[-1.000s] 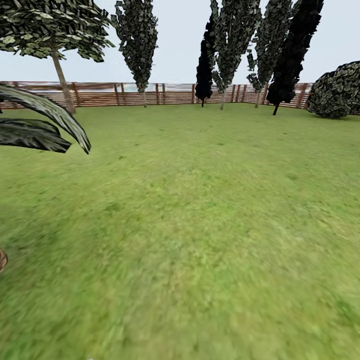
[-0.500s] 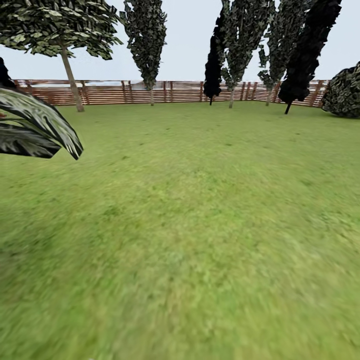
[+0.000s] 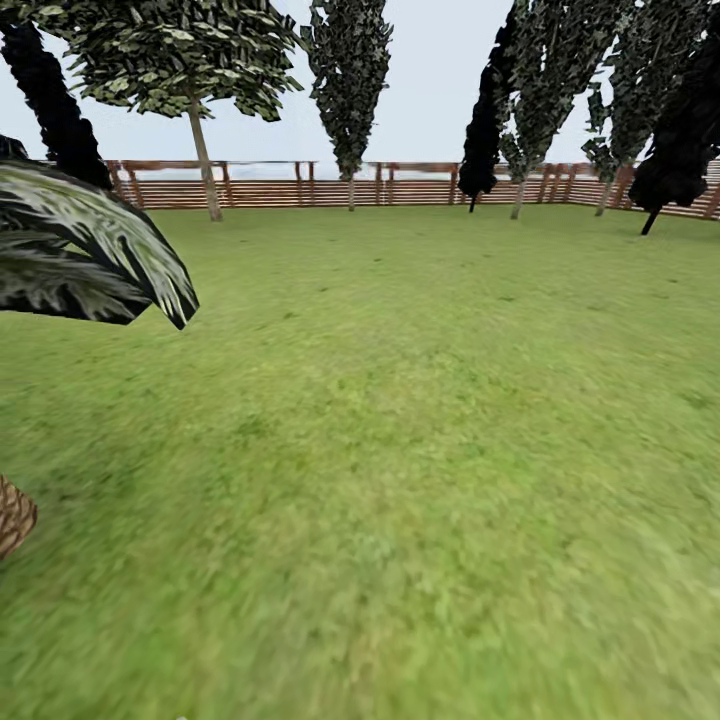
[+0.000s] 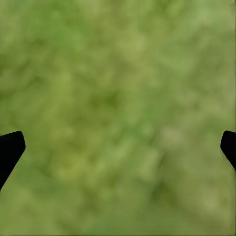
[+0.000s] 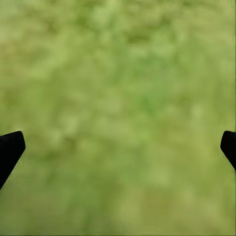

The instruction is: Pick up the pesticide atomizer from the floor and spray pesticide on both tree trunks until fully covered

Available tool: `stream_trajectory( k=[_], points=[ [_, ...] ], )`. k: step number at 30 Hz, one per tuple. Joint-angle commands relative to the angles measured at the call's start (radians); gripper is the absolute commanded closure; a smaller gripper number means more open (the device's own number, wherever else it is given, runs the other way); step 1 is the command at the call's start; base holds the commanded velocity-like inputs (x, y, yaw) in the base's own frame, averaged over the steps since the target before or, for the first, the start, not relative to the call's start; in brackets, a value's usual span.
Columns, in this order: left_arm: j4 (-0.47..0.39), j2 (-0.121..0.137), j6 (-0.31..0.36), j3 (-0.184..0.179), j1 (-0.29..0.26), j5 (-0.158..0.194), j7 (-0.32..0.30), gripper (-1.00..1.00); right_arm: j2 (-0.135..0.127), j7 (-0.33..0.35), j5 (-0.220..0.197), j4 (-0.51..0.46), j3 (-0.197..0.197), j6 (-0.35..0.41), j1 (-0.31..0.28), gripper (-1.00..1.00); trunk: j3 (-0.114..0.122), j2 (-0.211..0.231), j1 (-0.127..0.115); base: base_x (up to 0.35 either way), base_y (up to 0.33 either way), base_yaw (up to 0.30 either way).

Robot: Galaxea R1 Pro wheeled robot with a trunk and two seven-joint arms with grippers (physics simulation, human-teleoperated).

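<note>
Across the lawn (image 3: 400, 430) ahead of me I find no atomizer and no spray cloud, so I judge nothing done yet: pickup and both trunks remain. Near the fence (image 3: 270, 185) stands one tree (image 3: 180, 50) with a pale leaning trunk (image 3: 203, 155), possibly a target; I cannot be sure. My left gripper (image 4: 118, 147) and right gripper (image 5: 118, 147) hang over grass, fingers spread wide, holding nothing. A big leaf (image 3: 90, 250) blocks my left side, and something brown (image 3: 12, 515) is cut off at the edge.
</note>
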Motion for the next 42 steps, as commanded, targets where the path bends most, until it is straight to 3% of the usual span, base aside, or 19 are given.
stream_trajectory(
  k=[1,42],
  points=[
    [0.001,0.0,-0.003,0.002,-0.001,0.001,-0.001,-1.0,0.0,0.0,0.002,0.0,0.001,-0.003,0.0,-1.0,-0.001,0.0,0.0,0.338,-0.077,0.262],
    [0.001,0.0,-0.003,0.003,-0.001,0.001,-0.001,-1.0,0.0,0.0,0.001,0.0,0.0,-0.003,0.0,-1.0,-0.001,0.0,0.0,0.338,-0.08,0.073]
  ],
)
